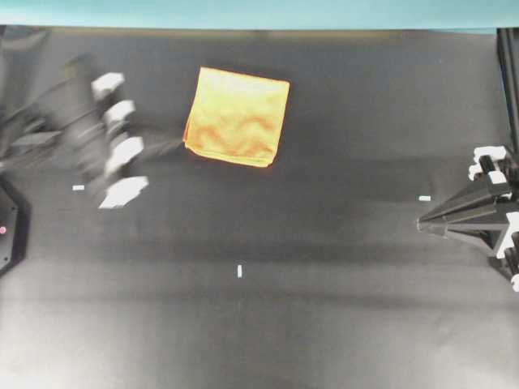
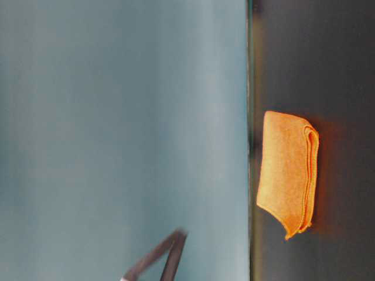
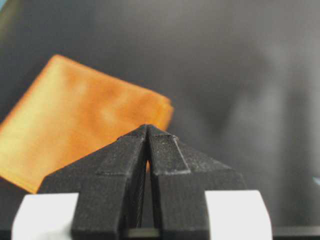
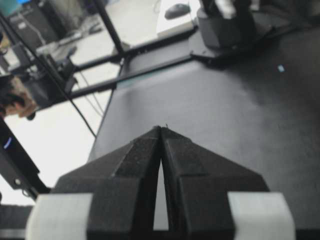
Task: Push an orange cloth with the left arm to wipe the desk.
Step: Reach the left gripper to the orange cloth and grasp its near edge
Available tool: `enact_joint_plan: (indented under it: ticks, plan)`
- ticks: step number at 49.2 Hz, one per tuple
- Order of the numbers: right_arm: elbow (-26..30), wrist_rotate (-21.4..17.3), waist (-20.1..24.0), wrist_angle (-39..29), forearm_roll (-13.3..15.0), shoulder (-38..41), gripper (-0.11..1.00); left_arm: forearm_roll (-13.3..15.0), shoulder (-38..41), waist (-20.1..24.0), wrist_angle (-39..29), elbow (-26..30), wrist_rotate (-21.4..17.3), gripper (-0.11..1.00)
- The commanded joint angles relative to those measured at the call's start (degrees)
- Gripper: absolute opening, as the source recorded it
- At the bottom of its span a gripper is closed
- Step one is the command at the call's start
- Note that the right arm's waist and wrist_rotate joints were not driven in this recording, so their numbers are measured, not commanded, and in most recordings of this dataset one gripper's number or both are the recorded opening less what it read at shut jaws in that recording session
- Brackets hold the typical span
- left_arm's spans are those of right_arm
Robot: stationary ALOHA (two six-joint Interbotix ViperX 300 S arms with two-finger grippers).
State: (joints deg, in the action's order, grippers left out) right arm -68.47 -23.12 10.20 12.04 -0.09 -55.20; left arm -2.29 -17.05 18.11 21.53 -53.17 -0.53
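Observation:
The orange cloth (image 1: 238, 116) lies folded and flat on the black desk (image 1: 324, 308), towards the back and left of the middle. My left arm is motion-blurred at the left. Its gripper (image 1: 177, 147) is shut and empty, with its tip close to the cloth's near left corner. In the left wrist view the shut tip (image 3: 147, 128) overlaps the corner of the cloth (image 3: 75, 120). The table-level view shows the cloth (image 2: 287, 175) on the desk and the dark gripper wedge (image 2: 167, 252) raised off the surface, apart from it. My right gripper (image 1: 426, 223) rests shut at the right edge.
A teal strip (image 1: 259, 12) runs along the desk's back edge. Small white tape marks (image 1: 239, 271) (image 1: 424, 198) (image 1: 78, 187) dot the desk. A black arm base (image 1: 4, 227) sits at the left edge. The right wrist view shows its shut tip (image 4: 161, 129) over bare desk.

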Motion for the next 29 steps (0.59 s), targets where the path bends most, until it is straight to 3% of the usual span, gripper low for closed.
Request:
enact_joint_plan:
  ticks: [1,8,19,23,29]
  plan:
    - [-0.09,0.00,0.00,0.00,-0.09,-0.18,0.00,-0.18,7.56,2.64,0.62,5.71,-0.09,0.00]
    - [-0.53,-0.09,0.00,0.00,-0.09,-0.88,0.00,-0.26,16.17,5.71,1.93,12.13,-0.35,0.00]
    - [-1.41,0.00,-0.09,-0.09,-0.09,-1.76,0.00,-0.26,25.22,7.91,2.72,17.23,-0.62,0.02]
    - [-1.67,0.00,0.00,-0.18,-0.09,-1.85,0.00,-0.26,27.60,7.91,3.25,18.11,-0.53,0.17]
    - [-1.85,0.00,0.00,-0.18,-0.09,-1.93,0.00,-0.26,30.59,8.00,3.96,19.25,-0.18,0.53]
